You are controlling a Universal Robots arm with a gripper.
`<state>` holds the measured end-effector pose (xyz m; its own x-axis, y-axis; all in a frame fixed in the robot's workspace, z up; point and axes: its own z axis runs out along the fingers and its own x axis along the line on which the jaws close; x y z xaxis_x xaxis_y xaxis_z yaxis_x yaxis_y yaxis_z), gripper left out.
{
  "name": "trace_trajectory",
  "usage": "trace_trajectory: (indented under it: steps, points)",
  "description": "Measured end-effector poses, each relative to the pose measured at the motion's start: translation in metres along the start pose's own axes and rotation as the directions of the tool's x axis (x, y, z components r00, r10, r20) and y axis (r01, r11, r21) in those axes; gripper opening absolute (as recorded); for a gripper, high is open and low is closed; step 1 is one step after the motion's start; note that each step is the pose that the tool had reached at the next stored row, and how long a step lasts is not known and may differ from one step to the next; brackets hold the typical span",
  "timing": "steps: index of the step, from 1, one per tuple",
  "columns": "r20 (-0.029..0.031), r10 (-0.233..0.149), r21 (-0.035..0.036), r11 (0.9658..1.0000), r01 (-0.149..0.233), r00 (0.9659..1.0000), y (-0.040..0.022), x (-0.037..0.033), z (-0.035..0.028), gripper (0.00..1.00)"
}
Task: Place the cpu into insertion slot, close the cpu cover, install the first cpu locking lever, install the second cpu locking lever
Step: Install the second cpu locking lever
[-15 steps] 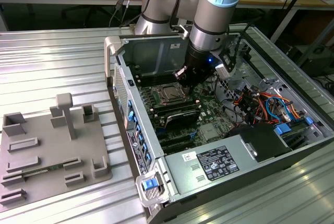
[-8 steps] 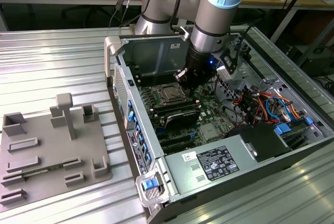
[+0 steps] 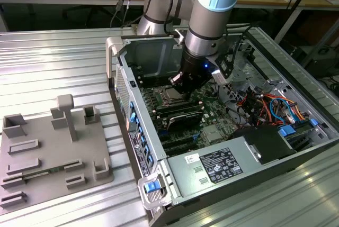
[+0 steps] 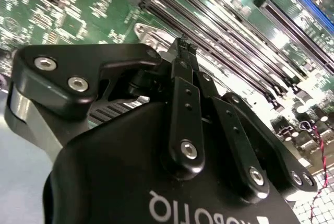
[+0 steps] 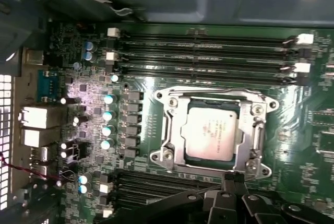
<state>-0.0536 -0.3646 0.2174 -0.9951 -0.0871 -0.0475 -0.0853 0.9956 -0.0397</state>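
1. cpu (image 5: 214,132) is seated in the insertion slot (image 5: 175,135) on the green board (image 5: 151,114); placing step looks done.
2. cpu cover (image 5: 255,130) lies flat around the chip, silver top showing through its window. Cover step looks done too.
3. Locking levers: thin metal bars run along the socket edges, but I can't tell whether either is latched. By my read, both lever steps are still open.
4. hand (image 4: 182,44) is inside the pc case (image 3: 159,155), low over the board at the socket's edge, next to the long memory slots (image 5: 203,51).
5. In the second wrist view the fingertips (image 4: 181,51) meet at a point, so the hand is clenched. Nothing visibly held between them; whether they press on a lever I can't tell.
6. Grey fixture tray (image 3: 47,147) sits on the ribbed metal surface (image 3: 63,63), well apart from the case.
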Motion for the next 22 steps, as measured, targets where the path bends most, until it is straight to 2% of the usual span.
trace_trajectory:
  steps: [1,3,5,6,10,13,16,17,22]
  points:
    - [-0.0014,0.0,-0.0002,1.0,0.0,1.0,0.0002,0.0018,0.0001,0.11]
    - [-0.0085,0.0,-0.0007,1.0,0.0,1.0,0.0004,0.0039,0.0001,0.11]
    - [-0.0219,-0.001,-0.0016,1.0,0.001,0.9998,0.0004,0.0058,-0.0002,0.11]
    - [-0.0231,-0.001,-0.0018,1.0,0.001,0.9997,0.0004,0.0058,-0.001,0.11]
    - [-0.0288,-0.001,0.0072,1.0,0.001,0.9996,-0.0014,0.0042,-0.0105,0.11]
    - [-0.0324,-0.001,0.0116,0.9999,0.001,0.9995,-0.0017,0.002,-0.0106,0.11]
    - [-0.0466,-0.001,0.0174,0.9998,0.002,0.9989,-0.0029,-0.0098,-0.0099,0.11]
    - [-0.0497,-0.001,0.0182,0.9998,0.002,0.9988,-0.0033,-0.0116,-0.0099,0.11]
    - [-0.0539,-0.002,0.0207,0.9998,0.003,0.9985,-0.0069,-0.0123,-0.0097,0.11]
